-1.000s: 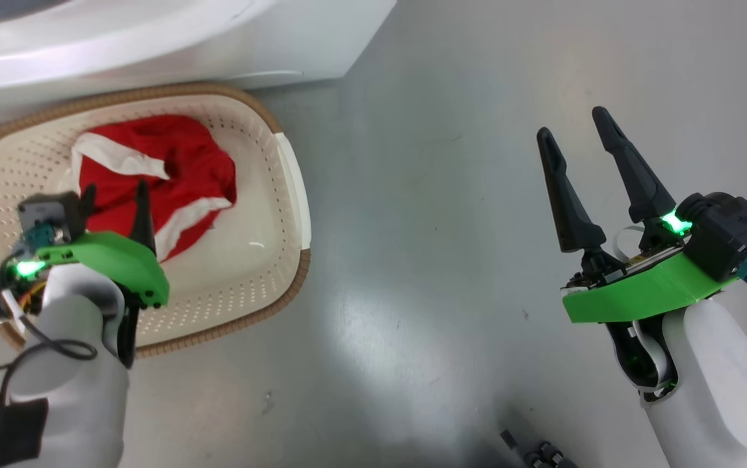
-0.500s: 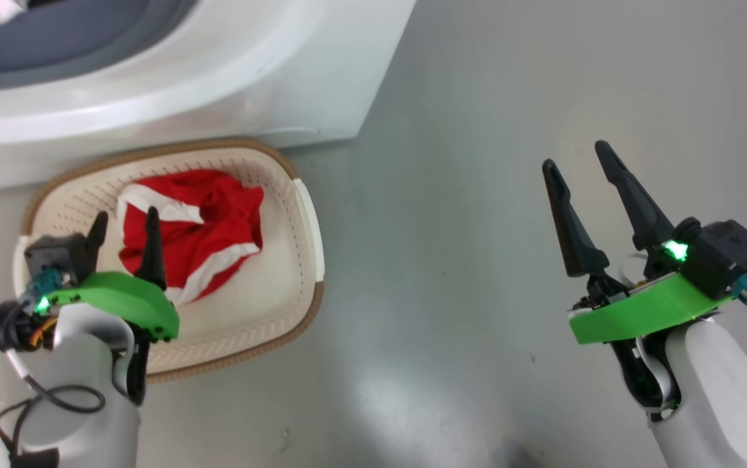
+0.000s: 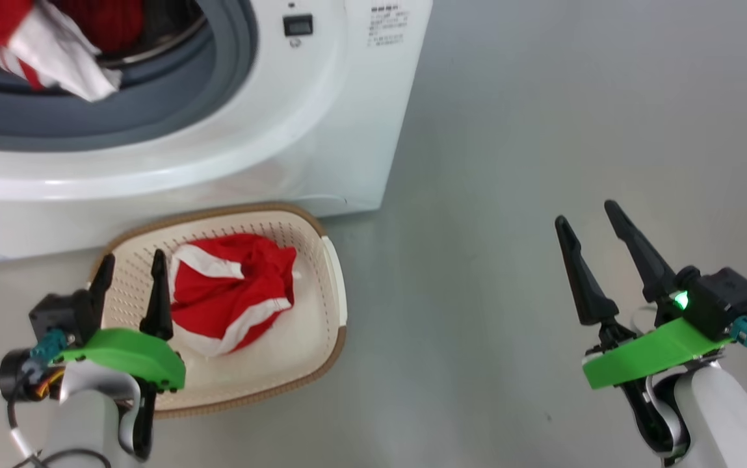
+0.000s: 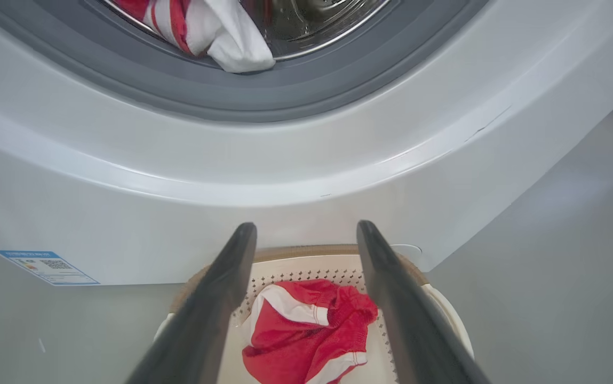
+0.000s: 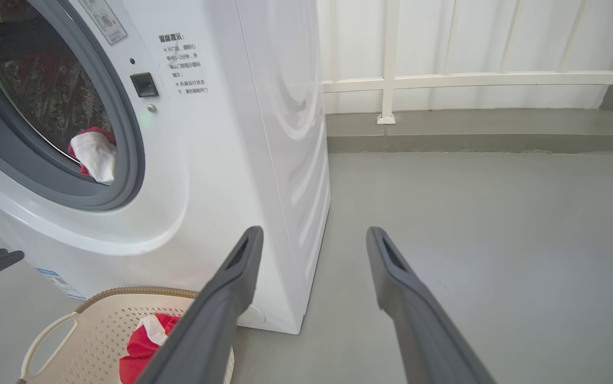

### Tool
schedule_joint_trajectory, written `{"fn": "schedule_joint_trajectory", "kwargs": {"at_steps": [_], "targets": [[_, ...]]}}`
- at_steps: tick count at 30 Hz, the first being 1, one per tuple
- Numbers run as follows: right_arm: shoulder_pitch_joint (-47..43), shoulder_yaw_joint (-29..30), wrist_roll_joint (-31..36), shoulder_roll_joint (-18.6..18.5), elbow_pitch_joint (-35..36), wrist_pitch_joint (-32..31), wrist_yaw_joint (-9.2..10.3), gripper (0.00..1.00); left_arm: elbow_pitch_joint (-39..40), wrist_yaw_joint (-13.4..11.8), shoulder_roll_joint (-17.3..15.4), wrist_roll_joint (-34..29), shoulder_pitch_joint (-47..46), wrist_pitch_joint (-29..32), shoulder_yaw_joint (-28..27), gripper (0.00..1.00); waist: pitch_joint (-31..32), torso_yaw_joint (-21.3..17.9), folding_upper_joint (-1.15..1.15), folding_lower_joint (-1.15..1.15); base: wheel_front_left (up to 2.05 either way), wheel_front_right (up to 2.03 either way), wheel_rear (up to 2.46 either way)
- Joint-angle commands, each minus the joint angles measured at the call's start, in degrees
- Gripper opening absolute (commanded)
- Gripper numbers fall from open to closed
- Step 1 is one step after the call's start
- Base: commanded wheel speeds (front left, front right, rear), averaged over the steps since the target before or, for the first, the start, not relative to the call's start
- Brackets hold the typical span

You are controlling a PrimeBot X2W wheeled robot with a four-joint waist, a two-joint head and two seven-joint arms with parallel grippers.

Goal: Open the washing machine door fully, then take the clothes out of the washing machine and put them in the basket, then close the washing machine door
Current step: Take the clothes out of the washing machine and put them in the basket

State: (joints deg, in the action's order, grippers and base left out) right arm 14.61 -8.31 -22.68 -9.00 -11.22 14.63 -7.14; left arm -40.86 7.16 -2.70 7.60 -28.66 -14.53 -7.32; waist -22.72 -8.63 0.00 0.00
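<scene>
1 garment (image 3: pixel 230 292) lies in the basket (image 3: pixel 337 305) before the washing machine (image 3: pixel 321 130); more clothes (image 3: pixel 54 65) sit in its mouth, door-closing pending. Left gripper (image 3: pixel 132 260), right gripper (image 3: pixel 585 214) gape empty.

A glossy grey floor (image 5: pixel 498 240) spreads beneath and ahead of the right pincer (image 5: pixel 314 230). Well beyond its tips, a white railing (image 5: pixel 471 79) stands on a low grey kerb (image 5: pixel 498 122), with one post foot (image 5: pixel 385 118) slightly right of straight ahead.
</scene>
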Motion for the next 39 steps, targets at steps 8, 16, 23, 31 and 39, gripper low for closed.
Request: {"fn": "schedule_joint_trajectory", "kwargs": {"at_steps": [8, 16, 23, 31, 39], "targets": [[-4.9, -0.4, 1.0, -1.5, 0.7, 0.4, -0.35, 1.0, 9.2, 0.3, -0.5, -0.6, 8.0, -0.5, -0.9, 1.0, 8.6, 2.2, 0.0, 0.0, 0.0, 0.0, 0.0], [-9.3, 0.4, 1.3, -2.0, 0.6, 0.4, -0.35, 1.0, 16.4, 0.3, -0.3, -0.3, 15.1, -0.5, 0.4, 1.0, 13.7, 3.2, 0.0, 0.0, 0.0, 0.0, 0.0], [-13.5, 1.3, 1.5, -2.3, 0.9, 0.4, -0.35, 1.0, 21.9, 0.3, -0.2, 0.0, 21.3, -0.5, 0.2, 1.0, 17.6, 4.0, 0.0, 0.0, 0.0, 0.0, 0.0], [-17.2, 1.9, 1.6, -2.4, 1.2, 0.4, -0.35, 1.0, 26.7, 0.3, -0.2, 0.8, 26.7, -0.5, -0.3, 1.0, 20.4, 4.5, 0.0, 0.0, 0.0, 0.0, 0.0], [-20.0, 3.1, 2.0, -2.4, 2.0, 0.4, -0.35, 1.0, 32.0, -0.4, -0.2, 2.4, 32.1, -0.5, -0.7, 1.0, 21.7, 4.6, 0.0, 0.0, 0.0, 0.0, 0.0]]}}
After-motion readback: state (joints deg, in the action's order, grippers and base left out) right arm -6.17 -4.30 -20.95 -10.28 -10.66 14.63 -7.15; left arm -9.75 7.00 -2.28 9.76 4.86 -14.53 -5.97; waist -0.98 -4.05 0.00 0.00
